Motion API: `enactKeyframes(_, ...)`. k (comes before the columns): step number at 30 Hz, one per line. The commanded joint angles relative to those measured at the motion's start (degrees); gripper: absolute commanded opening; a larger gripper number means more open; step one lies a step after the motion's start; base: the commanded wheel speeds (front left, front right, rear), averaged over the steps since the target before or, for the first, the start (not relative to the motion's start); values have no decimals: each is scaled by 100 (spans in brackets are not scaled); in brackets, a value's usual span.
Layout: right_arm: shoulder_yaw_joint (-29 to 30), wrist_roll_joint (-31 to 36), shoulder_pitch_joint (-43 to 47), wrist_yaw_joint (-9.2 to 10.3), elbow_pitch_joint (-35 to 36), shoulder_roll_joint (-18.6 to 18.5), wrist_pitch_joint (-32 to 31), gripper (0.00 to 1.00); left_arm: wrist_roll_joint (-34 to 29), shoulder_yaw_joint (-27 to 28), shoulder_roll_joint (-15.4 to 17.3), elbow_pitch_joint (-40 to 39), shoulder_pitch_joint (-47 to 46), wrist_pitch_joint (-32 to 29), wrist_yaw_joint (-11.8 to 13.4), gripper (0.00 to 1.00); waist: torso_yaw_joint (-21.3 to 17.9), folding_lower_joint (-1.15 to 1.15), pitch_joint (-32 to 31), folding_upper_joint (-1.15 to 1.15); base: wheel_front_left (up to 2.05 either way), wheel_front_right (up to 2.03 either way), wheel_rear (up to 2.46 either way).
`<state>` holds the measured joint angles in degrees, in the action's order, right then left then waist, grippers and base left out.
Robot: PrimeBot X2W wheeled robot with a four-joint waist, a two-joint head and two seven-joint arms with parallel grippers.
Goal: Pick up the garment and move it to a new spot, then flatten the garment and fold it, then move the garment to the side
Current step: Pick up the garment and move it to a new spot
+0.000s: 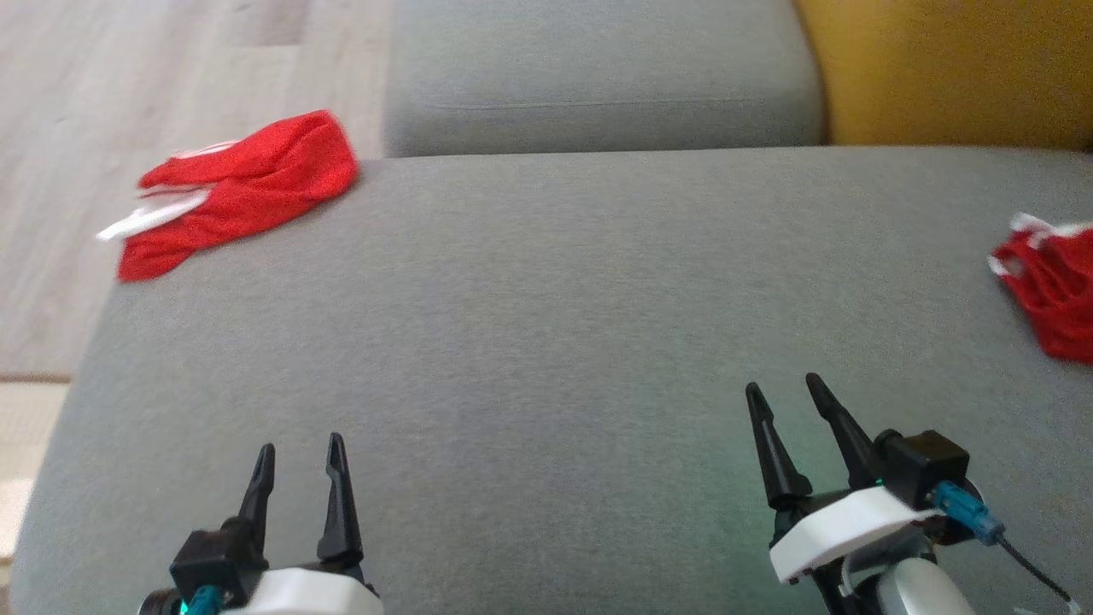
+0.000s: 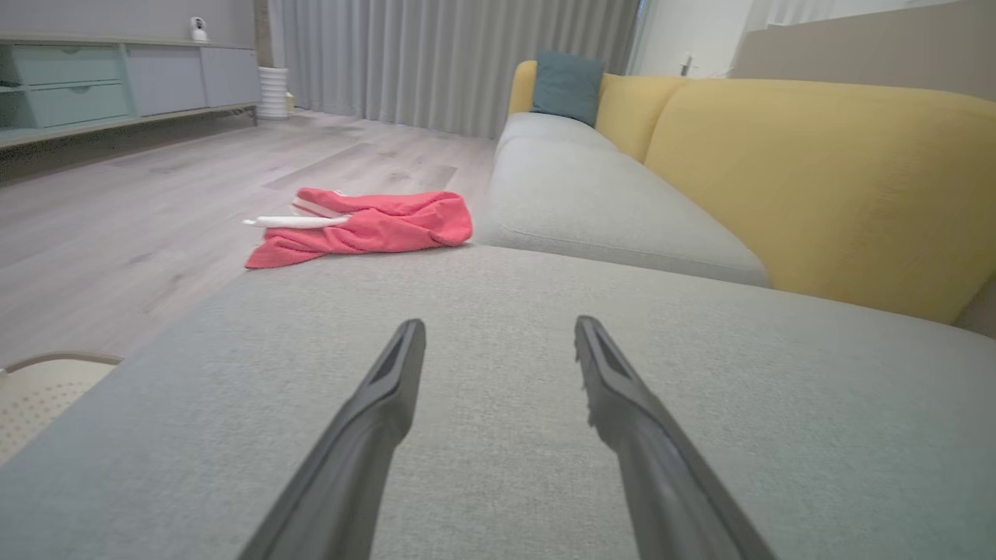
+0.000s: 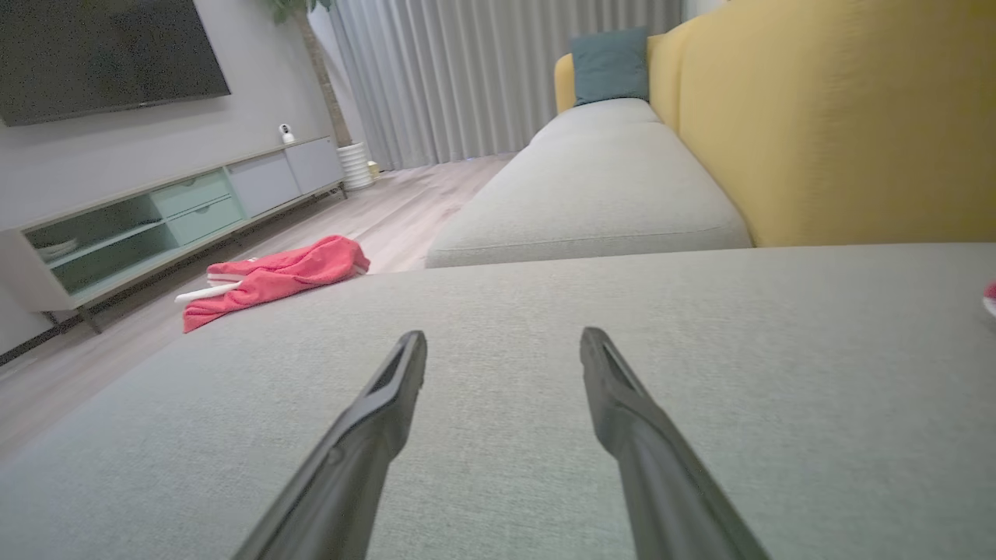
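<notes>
Grey sofa seat is stretching ahead | red garment is hanging over its far left corner — a careless pull could be sliding it onto the floor | left gripper and right gripper are hovering wide open, empty

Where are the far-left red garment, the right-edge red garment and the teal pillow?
far-left red garment [image 1: 256,188]: head view, middle of its red fabric.
right-edge red garment [image 1: 1055,295]: head view, its visible red fabric.
teal pillow [image 3: 611,66]: right wrist view, centre of its face.
</notes>
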<state>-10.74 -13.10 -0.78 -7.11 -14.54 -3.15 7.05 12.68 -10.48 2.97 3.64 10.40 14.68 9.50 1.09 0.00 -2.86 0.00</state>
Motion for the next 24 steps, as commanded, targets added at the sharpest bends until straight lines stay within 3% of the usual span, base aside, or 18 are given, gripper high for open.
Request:
enactKeyframes(1, -137, 8, -173, -37, 222, 27, 36, 100, -54, 157, -9, -232, -233, 32, -12, 100, 346, 0, -43, 0, 0, 0, 0)
enactKeyframes(9, -255, -136, -95, -37, 195, 27, 92, 100, -204, 205, -1, -391, -124, 32, -51, 100, 1649, 0, -196, 0, 0, 0, 0)
enactKeyframes(14, -401, -246, -97, -37, 145, 27, 135, 100, -189, 370, 78, -359, -61, 32, -122, 100, 2209, 0, -242, 0, 0, 0, 0)
enactKeyframes(18, -474, -308, -111, -37, 75, 27, 181, 100, -214, 474, 104, -392, 11, 32, -131, 100, 2496, 0, -270, 0, 0, 0, 0)
enactKeyframes(24, -610, -316, -190, -37, 46, 27, 161, 100, -208, 628, 92, -554, 120, 32, -106, 100, 2591, 0, -175, 0, 0, 0, 0)
